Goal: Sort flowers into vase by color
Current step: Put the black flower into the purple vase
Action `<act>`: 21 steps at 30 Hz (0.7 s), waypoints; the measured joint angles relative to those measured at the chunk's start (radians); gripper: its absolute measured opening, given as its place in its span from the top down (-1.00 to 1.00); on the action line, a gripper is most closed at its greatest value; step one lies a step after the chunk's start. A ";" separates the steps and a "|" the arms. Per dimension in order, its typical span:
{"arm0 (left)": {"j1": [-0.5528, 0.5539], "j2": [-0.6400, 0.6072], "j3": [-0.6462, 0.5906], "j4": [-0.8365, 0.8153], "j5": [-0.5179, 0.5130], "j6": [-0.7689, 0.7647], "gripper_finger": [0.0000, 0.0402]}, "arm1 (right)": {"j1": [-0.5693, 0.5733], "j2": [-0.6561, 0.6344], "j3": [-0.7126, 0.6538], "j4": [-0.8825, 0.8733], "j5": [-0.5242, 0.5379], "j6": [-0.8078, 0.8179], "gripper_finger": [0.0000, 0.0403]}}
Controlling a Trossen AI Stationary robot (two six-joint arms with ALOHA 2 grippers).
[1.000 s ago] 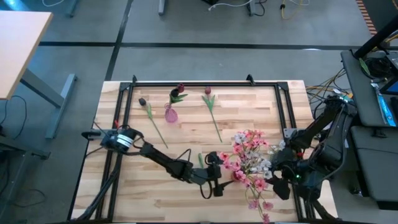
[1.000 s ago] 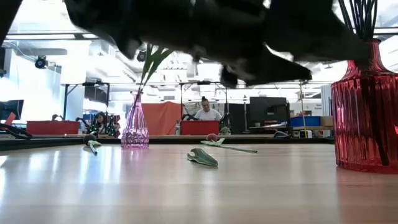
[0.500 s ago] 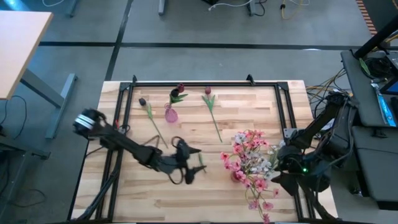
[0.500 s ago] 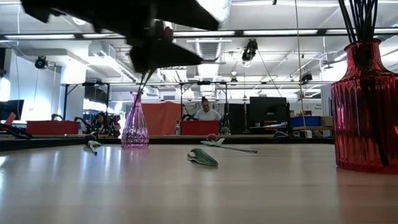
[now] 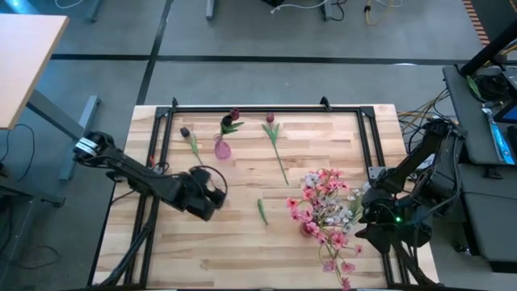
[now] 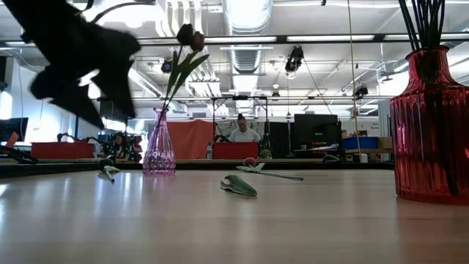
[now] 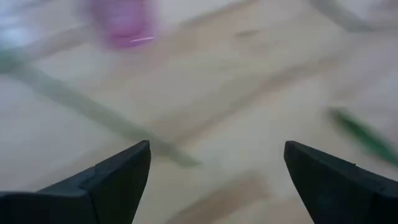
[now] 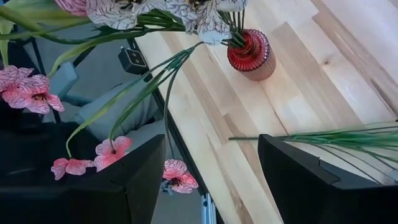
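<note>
Pale wooden desk (image 5: pixel 242 246), seen from above: at about nine o'clock the left gripper (image 5: pixel 212 196) hangs over bare boards with its jaws spread and nothing between them, apparently free to fetch another stem. Toward eleven o'clock a near-black tulip (image 5: pixel 194 148) lies flat, just beside the small pink vase (image 5: pixel 221 149), which already holds one near-black and one red tulip upright, a sign that such blooms belong there. Near twelve o'clock a second loose tulip (image 5: pixel 275 141) lies well apart from any vase and is judged unsorted. A bare green leaf (image 5: pixel 262 211) rests near the centre. At four o'clock the pink and whitish sprays (image 5: pixel 325 208) crowd the red vase (image 8: pixel 250 54), seemingly gathered by colour. The right gripper (image 8: pixel 211 180) waits at the desk's four o'clock edge beside them, jaws apart and empty.
</note>
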 joint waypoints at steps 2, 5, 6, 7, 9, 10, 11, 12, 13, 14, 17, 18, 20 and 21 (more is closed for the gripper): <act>0.024 -0.005 0.004 -0.143 0.003 -0.099 -0.75 | 0.000 0.000 0.000 0.000 -0.009 0.005 -0.22; 0.078 -0.010 0.003 -0.267 0.036 -0.171 -0.75 | 0.000 -0.001 0.000 -0.001 -0.035 0.017 -0.21; 0.101 -0.010 0.003 -0.281 0.048 -0.170 -0.75 | 0.000 -0.001 0.000 -0.001 -0.051 0.017 -0.21; 0.125 -0.010 0.003 -0.280 0.053 -0.153 -0.75 | 0.000 -0.001 0.000 -0.002 -0.069 0.018 -0.20; 0.180 -0.010 0.003 -0.257 0.055 -0.086 -0.75 | 0.000 0.000 0.000 -0.003 -0.106 0.019 -0.18; 0.211 -0.010 0.003 -0.242 0.058 -0.044 -0.75 | 0.000 0.000 0.000 -0.003 -0.121 0.021 -0.17; 0.243 -0.010 0.003 -0.231 0.070 -0.001 -0.75 | 0.000 0.002 0.000 -0.003 -0.135 0.021 -0.17; 0.278 -0.010 0.003 -0.226 0.083 0.038 -0.75 | 0.000 0.004 0.000 -0.003 -0.151 0.021 -0.16; 0.310 -0.010 0.003 -0.226 0.091 0.074 -0.75 | 0.000 0.007 0.000 -0.002 -0.170 0.017 -0.16; 0.341 -0.010 0.003 -0.225 0.098 0.104 -0.74 | 0.000 0.010 0.000 -0.002 -0.191 0.014 -0.15; 0.422 -0.010 0.003 -0.227 0.103 0.184 -0.72 | 0.000 0.025 0.000 0.002 -0.230 0.008 -0.15; 0.441 -0.010 0.003 -0.229 0.105 0.203 -0.71 | 0.000 0.030 0.000 0.002 -0.239 0.009 -0.15; 0.476 -0.010 -0.002 -0.228 0.114 0.233 -0.68 | 0.001 0.043 0.000 0.002 -0.249 0.020 -0.15; 0.491 -0.010 -0.007 -0.228 0.114 0.238 -0.67 | 0.004 0.048 0.000 0.002 -0.252 0.025 -0.15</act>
